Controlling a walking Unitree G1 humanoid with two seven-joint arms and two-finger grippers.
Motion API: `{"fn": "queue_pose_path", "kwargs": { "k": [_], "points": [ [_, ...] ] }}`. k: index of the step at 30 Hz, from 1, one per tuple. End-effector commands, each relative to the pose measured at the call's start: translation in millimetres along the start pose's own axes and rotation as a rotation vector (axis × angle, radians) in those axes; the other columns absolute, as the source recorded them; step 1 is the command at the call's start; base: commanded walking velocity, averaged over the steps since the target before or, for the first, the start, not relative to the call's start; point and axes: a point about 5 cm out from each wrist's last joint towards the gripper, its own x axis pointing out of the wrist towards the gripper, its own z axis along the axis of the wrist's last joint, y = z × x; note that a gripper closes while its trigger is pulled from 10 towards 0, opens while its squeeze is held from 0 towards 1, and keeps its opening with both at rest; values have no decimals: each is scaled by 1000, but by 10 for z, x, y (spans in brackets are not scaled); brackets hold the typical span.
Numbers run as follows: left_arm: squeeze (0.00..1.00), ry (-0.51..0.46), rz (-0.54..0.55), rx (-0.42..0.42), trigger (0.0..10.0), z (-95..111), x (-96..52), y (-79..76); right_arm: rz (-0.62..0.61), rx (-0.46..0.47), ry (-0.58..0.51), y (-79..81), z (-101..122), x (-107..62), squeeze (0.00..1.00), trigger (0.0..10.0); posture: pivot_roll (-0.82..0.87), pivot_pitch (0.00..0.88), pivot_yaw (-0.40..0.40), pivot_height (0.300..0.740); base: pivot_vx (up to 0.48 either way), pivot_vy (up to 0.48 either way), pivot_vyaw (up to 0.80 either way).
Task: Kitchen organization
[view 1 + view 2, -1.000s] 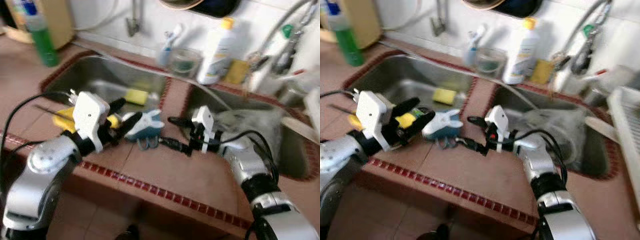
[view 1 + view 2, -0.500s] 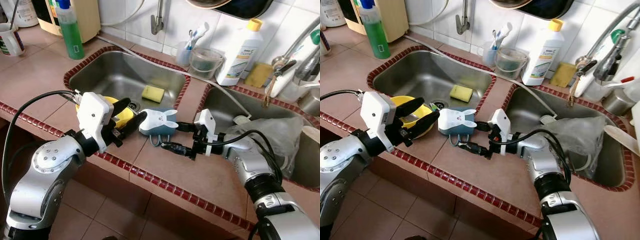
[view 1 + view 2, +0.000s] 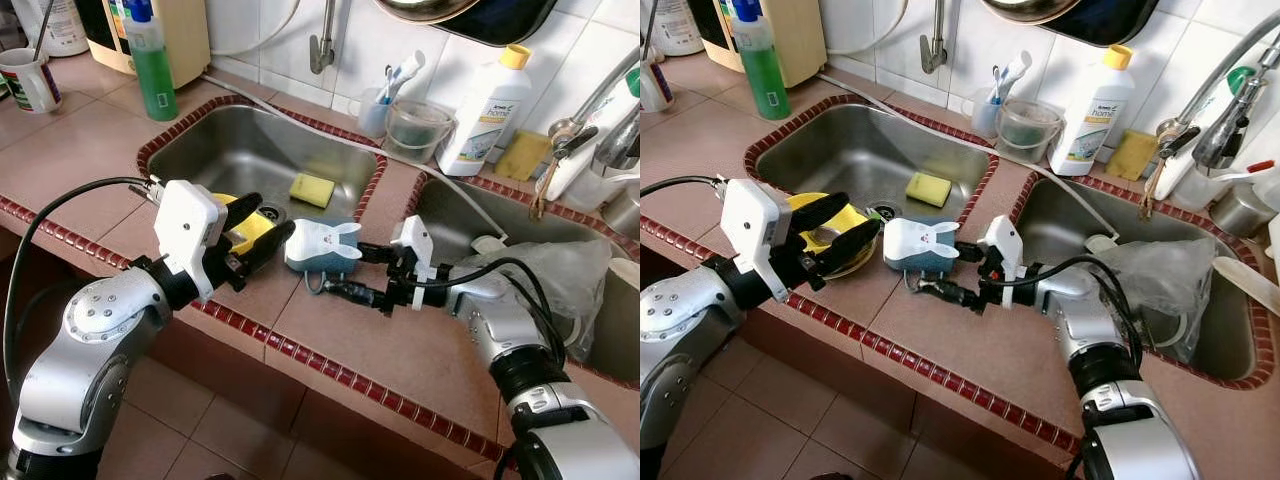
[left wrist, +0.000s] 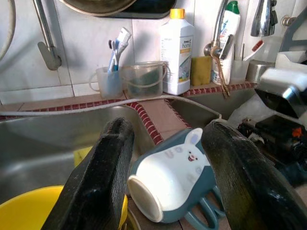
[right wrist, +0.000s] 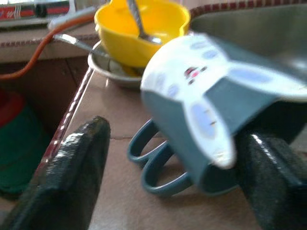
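- While the teal-and-white rabbit-faced mug [image 3: 322, 247] lies sideways on the tiled surface [image 3: 400, 350], both grippers flank it.
- Left gripper [image 3: 258, 228]: released.
- Right gripper [image 3: 352, 272]: released.

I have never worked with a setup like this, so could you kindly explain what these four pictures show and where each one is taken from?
It is a humanoid robot at a tiled kitchen counter with two sinks. Two pictures come from its head camera, looking down; the other two come from a camera on each wrist, looking along that gripper's black fingers. A rabbit-faced cup lies on its side on the counter. The left gripper and right gripper are both open, one on each side of the cup, neither gripping it. Beside the left gripper sits a yellow bowl with a spoon in it. A yellow sponge lies in the left sink.
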Motion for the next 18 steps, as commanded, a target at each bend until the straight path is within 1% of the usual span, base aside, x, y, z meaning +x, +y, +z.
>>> {"fn": "queue_pose_path", "kwargs": {
  "k": [1, 7, 12, 15, 16, 17, 18],
  "points": [
    [0, 1, -3, 4, 10000, 23, 12, 1, 1, 8, -16, -30, 43, -15, 0, 0, 127, 107, -117, 740, 0, 0, 0],
    [0, 5, 0, 2, 10000, 32, 17, 6, 11, 15, -36, -44, 81, -12, 0, 0, 126, 116, -113, 740, 0, 0, 0],
    [0, 26, -25, -6, 10000, 11, -3, -36, 32, 28, -46, -44, 103, -16, 0, 0, 128, 125, -112, 740, 0, 0, 0],
    [0, 57, -77, 3, 10000, -37, -48, -107, 35, 25, -43, -46, 107, -12, 0, 0, 127, 132, -113, 740, 0, 0, 0],
    [0, 80, -113, 6, 10000, -66, -71, -155, 36, 26, -44, -45, 109, -9, 0, 0, 128, 133, -115, 740, 0, 0, 0],
    [0, 112, -178, 1, 10000, -108, -115, -238, 36, 26, -46, -47, 116, -3, 0, 0, 128, 134, -115, 740, 0, 0, 0],
    [0, 121, -203, -3, 10000, -122, -133, -269, 37, 26, -47, -48, 119, -1, 0, 0, 127, 136, -114, 740, 0, 0, 0]
  ]
}}
